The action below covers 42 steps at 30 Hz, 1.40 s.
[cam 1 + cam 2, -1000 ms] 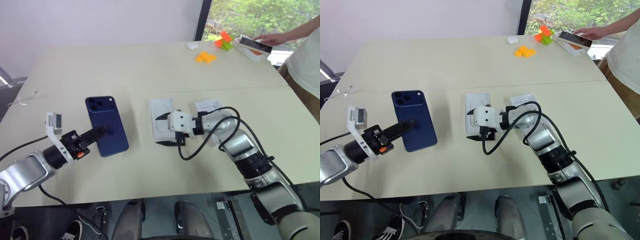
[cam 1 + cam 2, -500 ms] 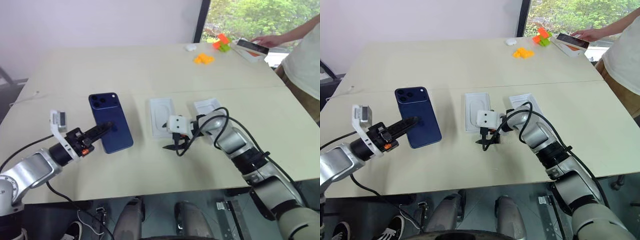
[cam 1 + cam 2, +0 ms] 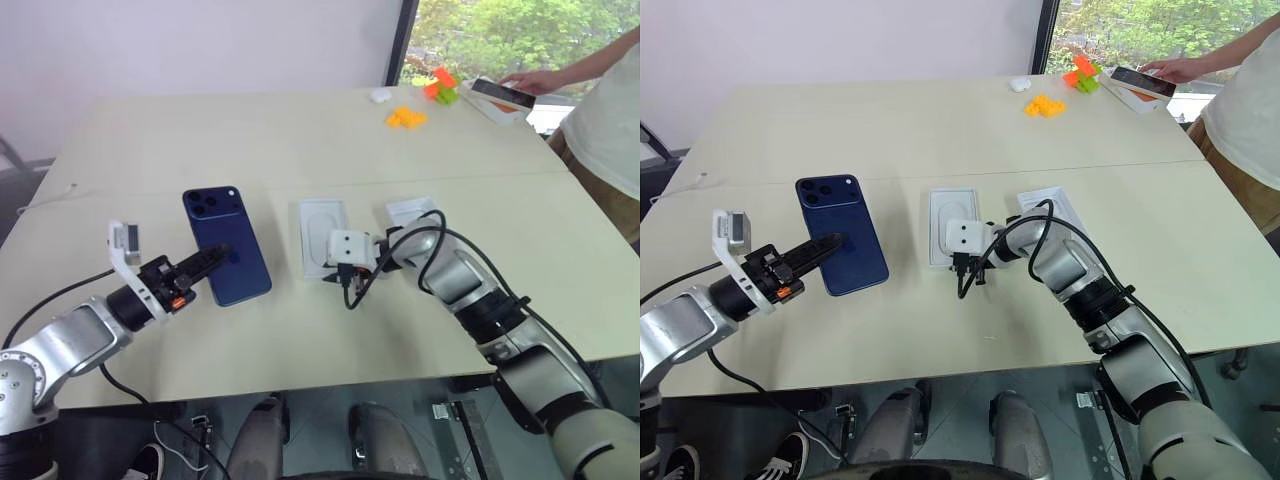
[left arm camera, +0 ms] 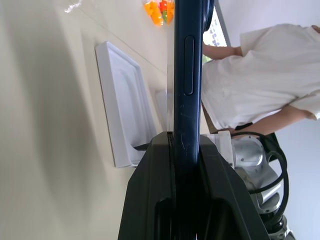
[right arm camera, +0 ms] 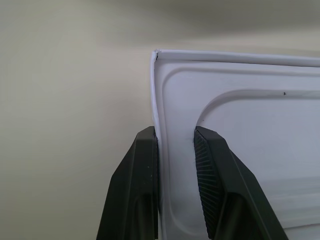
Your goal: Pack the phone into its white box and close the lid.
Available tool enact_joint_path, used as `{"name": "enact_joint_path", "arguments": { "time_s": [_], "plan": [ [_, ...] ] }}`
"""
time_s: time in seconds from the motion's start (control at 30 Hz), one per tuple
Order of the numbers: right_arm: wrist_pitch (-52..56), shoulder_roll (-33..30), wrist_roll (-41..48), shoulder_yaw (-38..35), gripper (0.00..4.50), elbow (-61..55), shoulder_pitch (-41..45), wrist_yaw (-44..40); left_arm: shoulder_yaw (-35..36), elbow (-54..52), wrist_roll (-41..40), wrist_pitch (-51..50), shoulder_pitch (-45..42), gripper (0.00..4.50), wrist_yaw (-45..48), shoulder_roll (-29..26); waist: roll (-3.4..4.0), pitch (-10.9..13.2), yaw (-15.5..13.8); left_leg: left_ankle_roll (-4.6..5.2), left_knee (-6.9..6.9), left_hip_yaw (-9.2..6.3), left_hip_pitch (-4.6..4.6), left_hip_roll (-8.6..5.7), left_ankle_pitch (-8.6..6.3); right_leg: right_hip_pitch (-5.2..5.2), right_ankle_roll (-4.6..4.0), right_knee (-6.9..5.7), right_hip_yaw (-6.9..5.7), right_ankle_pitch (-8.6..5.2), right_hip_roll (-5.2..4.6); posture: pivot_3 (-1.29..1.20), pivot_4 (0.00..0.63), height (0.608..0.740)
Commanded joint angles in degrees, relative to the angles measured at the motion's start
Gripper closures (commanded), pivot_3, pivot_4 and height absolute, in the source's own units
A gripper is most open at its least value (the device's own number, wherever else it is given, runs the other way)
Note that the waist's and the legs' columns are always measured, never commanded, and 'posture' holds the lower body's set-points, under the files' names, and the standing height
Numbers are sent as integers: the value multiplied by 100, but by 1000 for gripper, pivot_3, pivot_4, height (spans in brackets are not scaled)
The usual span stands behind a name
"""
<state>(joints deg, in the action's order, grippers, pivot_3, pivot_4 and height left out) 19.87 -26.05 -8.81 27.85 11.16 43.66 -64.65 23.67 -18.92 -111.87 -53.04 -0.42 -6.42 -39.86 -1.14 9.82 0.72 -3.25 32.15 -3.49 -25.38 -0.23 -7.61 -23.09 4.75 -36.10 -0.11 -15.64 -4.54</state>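
The dark navy-blue phone [image 3: 227, 245] is held nearly flat above the table at the left, camera cluster at the top. My left gripper [image 3: 215, 257] is shut on its long side edge; the left wrist view looks along the phone's side [image 4: 189, 75]. A white tray with a rounded phone-shaped recess [image 3: 322, 225] lies at the table's middle. My right gripper [image 5: 175, 145] straddles the tray's near corner rim, one fingertip [image 5: 147, 150] outside the wall, the other inside with a gap showing. A second shallow white tray [image 3: 412, 212] lies to its right, partly behind my right arm; whether it is the white box or the lid I cannot tell.
A person stands at the far right with a hand on a phone lying on an orange-and-white box [image 3: 505, 95]. Orange blocks [image 3: 410, 117], coloured blocks [image 3: 443, 85] and a small white object [image 3: 380, 95] sit at the table's far side. A black cable loops off my right wrist.
My right gripper has come down onto the recessed tray's near corner, and its fingers have narrowed from wide open to a small gap around the rim. The left gripper keeps the phone in place.
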Motion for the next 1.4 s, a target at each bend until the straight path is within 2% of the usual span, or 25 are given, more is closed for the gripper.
{"name": "enact_joint_path", "arguments": {
  "time_s": [0.03,0.3,0.4,0.53,0.63,0.87,1.0,1.1,1.13,1.23,1.33,1.4],
  "plan": [
    [152,-102,46,13,3754,-251,-73,-182,182,-213,-113,71,-79,4500,63,-13,0,0,-2,0,0,0,0,0,0,0,0,0,0,0,0,0,150,740],
    [478,-631,529,-105,3754,-2103,-983,-596,248,-182,-113,24,-88,4500,119,-33,0,0,-9,6,-5,2,-8,0,0,-5,6,3,0,-4,-3,0,150,740],
    [938,-673,601,-124,3754,-2681,-1331,-417,273,-127,-113,-7,-120,4500,130,-62,-1,0,-3,-4,-2,1,-5,2,-6,-4,5,2,0,-3,-7,0,150,740],
    [1516,-414,450,-137,3754,-2991,-1463,172,198,-126,-113,-3,-141,4500,78,-132,-1,0,1,-7,-2,1,-2,5,-7,-5,3,-1,0,-3,-7,0,150,740],
    [1856,-364,545,-79,3754,-3293,-1550,306,191,-127,-113,60,-141,4500,70,-146,0,0,-10,-7,-1,1,-4,5,-7,-6,3,0,1,-2,-11,0,150,740],
    [1793,-470,466,166,3754,-3311,-1597,472,112,-79,-113,34,-203,4500,66,-171,-1,-1,-12,-7,-1,2,-7,2,-8,-6,2,6,1,-3,-15,0,150,740],
    [1601,-577,508,243,2010,-3177,-1600,400,48,-106,-113,35,-184,4500,29,-195,-1,-1,-9,-7,-2,1,-8,3,-7,-6,2,7,1,-3,-14,0,150,740],
    [1371,-721,572,267,449,-3118,-1564,244,10,-101,-113,10,-182,4500,46,-170,-1,0,-9,-4,-2,3,-9,3,-6,-7,2,7,1,-3,-14,0,150,740],
    [1366,-677,653,194,62,-3097,-1523,253,2,-86,-113,0,-192,4500,61,-151,-1,0,-10,-4,-3,3,-9,3,-6,-7,2,7,1,-3,-13,0,150,740],
    [1563,-616,1149,-202,62,-3071,-1265,53,-79,-41,-113,-87,-200,4500,85,-228,0,0,-2,-2,-2,3,-8,4,-5,-6,3,4,1,-3,-10,0,150,740],
    [2359,-318,2167,-999,62,-2902,-795,-123,-229,97,-113,-142,-392,4500,97,-108,-1,1,-5,0,0,2,-8,4,-3,-6,3,0,1,-2,-8,0,150,740],
    [2715,-291,2550,-1368,62,-2594,-482,-170,-461,296,-113,-222,-633,4500,-41,11,-1,1,-12,4,2,0,-7,4,0,-5,3,-3,0,-2,-4,0,150,740]
  ]
}}
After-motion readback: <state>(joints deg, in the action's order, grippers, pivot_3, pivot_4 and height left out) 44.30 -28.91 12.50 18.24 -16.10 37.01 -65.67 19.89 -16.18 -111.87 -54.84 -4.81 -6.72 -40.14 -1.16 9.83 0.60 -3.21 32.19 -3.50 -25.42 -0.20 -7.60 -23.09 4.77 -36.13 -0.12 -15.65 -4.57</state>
